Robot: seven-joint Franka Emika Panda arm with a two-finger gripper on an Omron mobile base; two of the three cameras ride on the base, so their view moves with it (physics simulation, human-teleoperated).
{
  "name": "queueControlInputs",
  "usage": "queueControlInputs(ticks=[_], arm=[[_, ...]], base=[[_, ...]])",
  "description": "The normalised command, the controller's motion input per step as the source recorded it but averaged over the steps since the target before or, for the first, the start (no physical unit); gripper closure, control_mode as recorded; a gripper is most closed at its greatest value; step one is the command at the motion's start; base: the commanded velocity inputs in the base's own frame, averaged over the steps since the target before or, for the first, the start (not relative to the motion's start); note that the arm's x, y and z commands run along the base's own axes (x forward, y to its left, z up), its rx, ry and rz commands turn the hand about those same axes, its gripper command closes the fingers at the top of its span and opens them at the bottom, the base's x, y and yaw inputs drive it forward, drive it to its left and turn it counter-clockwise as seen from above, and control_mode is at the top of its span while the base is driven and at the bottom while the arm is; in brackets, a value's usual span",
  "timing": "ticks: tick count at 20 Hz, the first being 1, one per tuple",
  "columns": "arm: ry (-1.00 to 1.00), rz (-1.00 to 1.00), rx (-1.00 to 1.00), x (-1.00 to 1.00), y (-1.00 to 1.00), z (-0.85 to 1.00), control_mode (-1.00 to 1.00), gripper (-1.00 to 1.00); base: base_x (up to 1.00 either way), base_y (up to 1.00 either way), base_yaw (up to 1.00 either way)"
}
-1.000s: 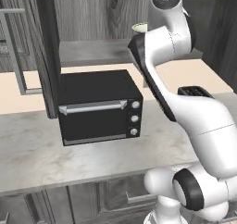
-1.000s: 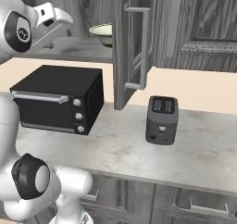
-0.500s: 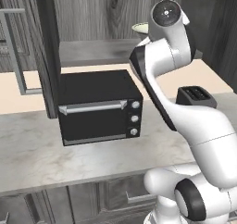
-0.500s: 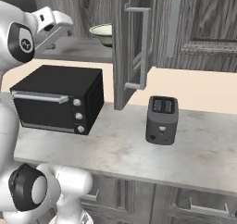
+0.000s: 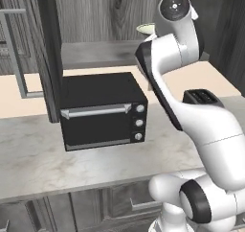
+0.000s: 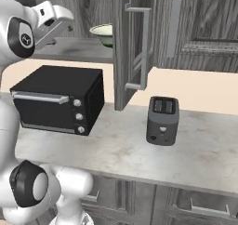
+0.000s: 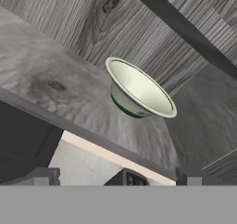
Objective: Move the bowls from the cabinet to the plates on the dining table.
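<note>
Open dark grey wood-grain cabinet [image 6: 139, 43] above the black toaster oven [image 6: 60, 98].
On its shelf at upper centre sits the pale cream-green bowl [image 7: 139, 91]; the gripper [image 6: 58, 22], upper left, is spread wide and empty.

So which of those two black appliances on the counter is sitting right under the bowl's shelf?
The toaster oven, left of the open cupboard door; the toaster stands to the right.

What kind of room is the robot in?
It looks like a kitchen. A black toaster oven and a dark toaster stand on a marble-look counter, and a pale green bowl sits on the shelf of an open wood-grain cabinet above.
</note>
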Motion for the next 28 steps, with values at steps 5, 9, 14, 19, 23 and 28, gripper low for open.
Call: queueControlInputs(ticks=[5, 9, 14, 19, 23, 28], arm=[[0.02, -0.02, 0.00, 0.10, -0.30, -0.10, -1.00, -1.00], [0.01, -0.02, 0.00, 0.19, -0.25, -0.07, -1.00, -1.00], [0.00, 0.00, 0.00, 0.32, -0.14, 0.00, -1.00, -1.00], [0.02, 0.00, 0.00, 0.51, -0.02, 0.00, -1.00, -1.00], [0.03, 0.00, 0.00, 0.34, 0.00, -0.01, -1.00, -1.00], [0.07, 0.00, 0.00, 0.16, 0.03, 0.00, -1.00, -1.00]], base=[[0.00, 0.00, 0.00], [0.00, 0.00, 0.00], [0.00, 0.00, 0.00], [0.00, 0.00, 0.00], [0.00, 0.00, 0.00], [0.00, 0.00, 0.00]])
